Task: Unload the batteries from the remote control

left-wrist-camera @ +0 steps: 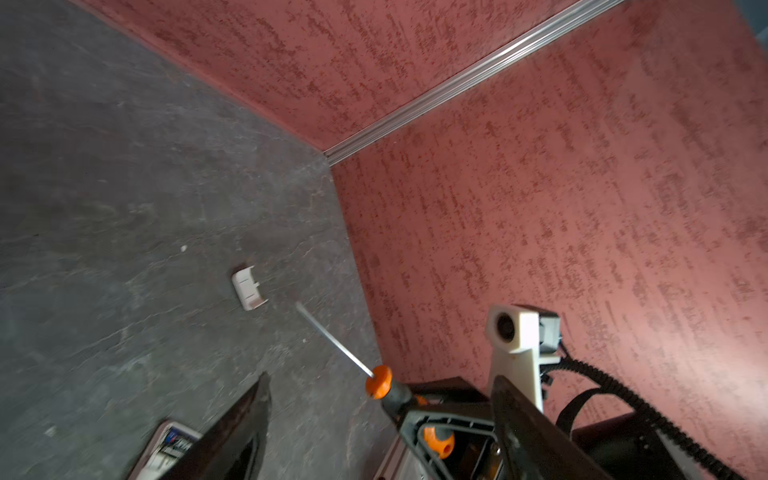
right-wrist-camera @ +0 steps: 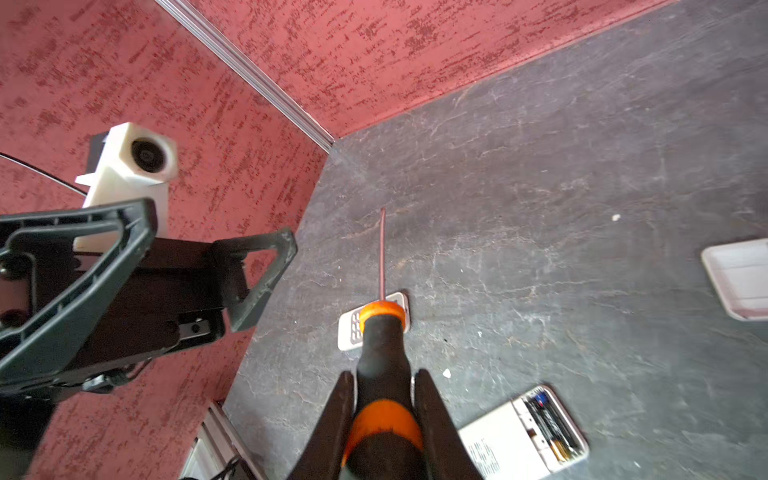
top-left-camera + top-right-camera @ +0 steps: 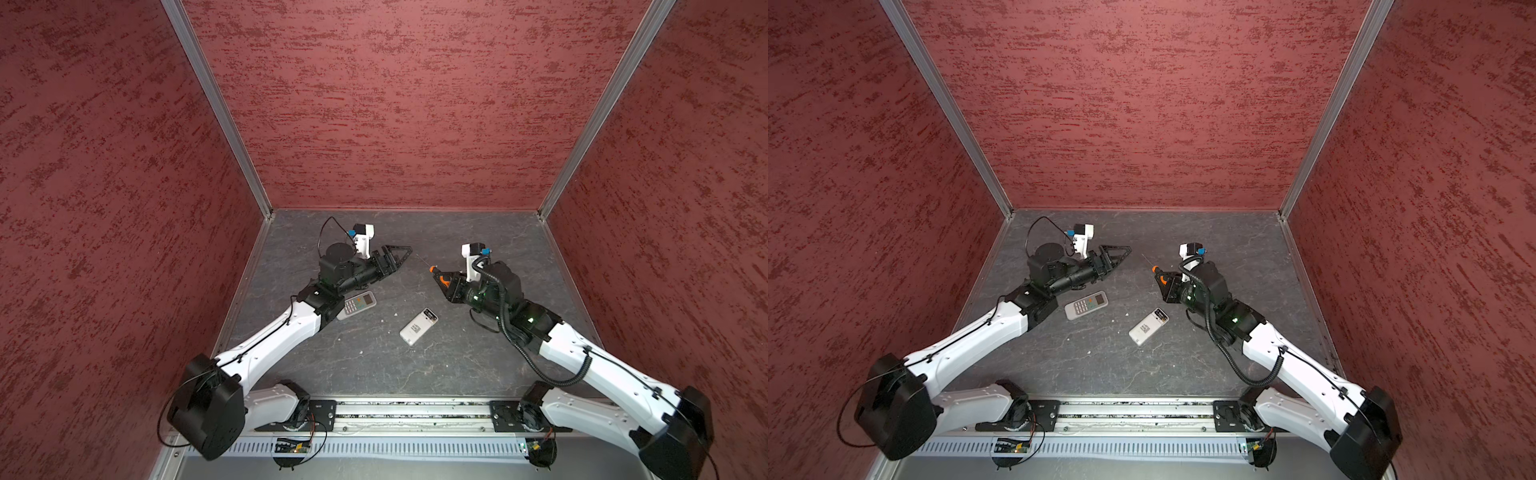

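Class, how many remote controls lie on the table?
2. The keypad-up remote lies left of centre in both top views; the face-down remote, battery bay open, lies near centre. No sign of a hidden third.

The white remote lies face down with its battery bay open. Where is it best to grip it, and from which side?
Grip the white remote across its two long edges at the closed, labelled half, coming straight down from above. It lies flat, face down, so only its narrow width would fit between open jaws, and this probably leaves the open battery bay free.
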Available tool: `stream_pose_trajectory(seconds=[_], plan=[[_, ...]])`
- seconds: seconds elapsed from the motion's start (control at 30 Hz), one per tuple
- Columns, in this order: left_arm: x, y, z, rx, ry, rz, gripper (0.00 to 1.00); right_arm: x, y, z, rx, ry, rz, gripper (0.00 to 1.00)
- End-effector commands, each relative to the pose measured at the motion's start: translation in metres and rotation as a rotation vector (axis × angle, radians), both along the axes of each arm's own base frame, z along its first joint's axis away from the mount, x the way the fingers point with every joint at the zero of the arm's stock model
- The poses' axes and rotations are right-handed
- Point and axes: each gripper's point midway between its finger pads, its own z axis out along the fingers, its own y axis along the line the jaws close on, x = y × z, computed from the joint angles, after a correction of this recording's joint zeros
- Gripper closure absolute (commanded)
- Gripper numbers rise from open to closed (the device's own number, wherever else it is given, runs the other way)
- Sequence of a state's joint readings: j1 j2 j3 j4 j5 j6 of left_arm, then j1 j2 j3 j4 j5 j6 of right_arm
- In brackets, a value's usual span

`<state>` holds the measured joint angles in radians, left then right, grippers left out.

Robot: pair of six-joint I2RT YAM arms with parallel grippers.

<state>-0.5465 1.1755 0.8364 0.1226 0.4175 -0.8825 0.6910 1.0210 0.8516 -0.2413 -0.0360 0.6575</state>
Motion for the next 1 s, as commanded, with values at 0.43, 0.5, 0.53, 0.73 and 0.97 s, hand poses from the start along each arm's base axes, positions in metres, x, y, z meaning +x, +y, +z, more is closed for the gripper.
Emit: stream_pose_trajectory(seconds=[0.43,0.5,0.53,0.73,0.97], plan=[[-0.103,-0.008,-0.181,0.799,0.287,-0.34,0.09,-0.062,-0.066,-0.043,-0.517,0.248,0.105,1.0],[-0.102,-0.02,-0.187,0.832,0.256,-0.372,0.09,-0.065,-0.068,-0.049,-0.537,0.266,0.118,1.0],[-0.101,-0.024,-0.188,0.846,0.24,-0.383,0.09,-0.067,-0.069,-0.052,-0.543,0.272,0.124,1.0],[-0.099,-0.04,-0.209,0.976,0.187,-0.437,0.09,-0.071,-0.066,-0.071,-0.554,0.305,0.155,1.0],[-0.086,-0.041,-0.236,1.106,0.133,-0.44,0.12,-0.07,-0.056,-0.079,-0.522,0.296,0.189,1.0]])
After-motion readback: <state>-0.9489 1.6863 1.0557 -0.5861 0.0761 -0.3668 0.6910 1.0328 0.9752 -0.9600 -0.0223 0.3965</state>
